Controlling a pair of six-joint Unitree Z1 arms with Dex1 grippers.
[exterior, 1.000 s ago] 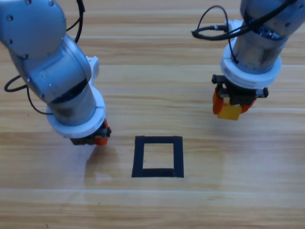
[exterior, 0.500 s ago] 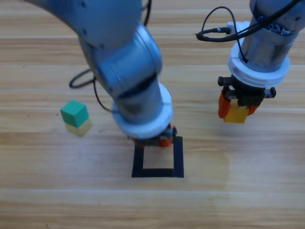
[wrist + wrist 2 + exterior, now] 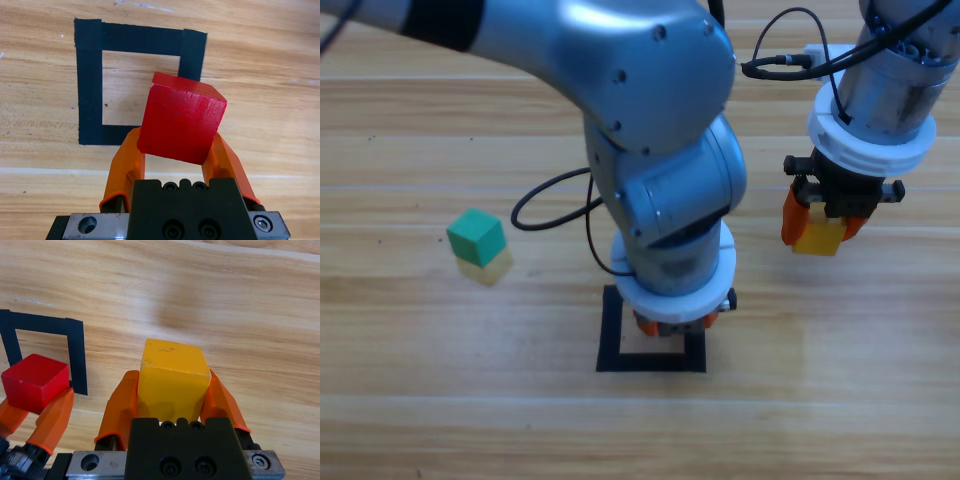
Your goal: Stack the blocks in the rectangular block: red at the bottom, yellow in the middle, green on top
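Nearest the front edge of the wooden table (image 3: 880, 420), the black tape square (image 3: 611, 330) is laid flat, roughly midway along that edge, its hollow centre showing bare wood. Directly over it the left gripper (image 3: 672, 322) is held, largely hidden in the high view beneath its own wrist; in the left wrist view its orange jaws are seen clamped on either side of the red cube (image 3: 181, 118), which is carried slightly tilted and clear of the wood, above the near right part of the tape outline (image 3: 90, 85). Whether the cube is centred over the outline cannot be told. Farther back and toward the left edge of the table, the teal-green cube (image 3: 475, 237) is seen apart from both arms, with a faint pale-yellow cube-like shape (image 3: 488, 268) just under and in front of it. Toward the right edge and a little farther back than the square, the right gripper (image 3: 823, 228) is held above the table, its jaws closed on the bright yellow cube (image 3: 819, 238), which is gripped squarely between them. In the right wrist view the yellow cube (image 3: 172, 378) is shown upright in the jaws, with the tape square and the red cube (image 3: 34, 382) in the left gripper's fingers (image 3: 52, 422) seen off to one side.
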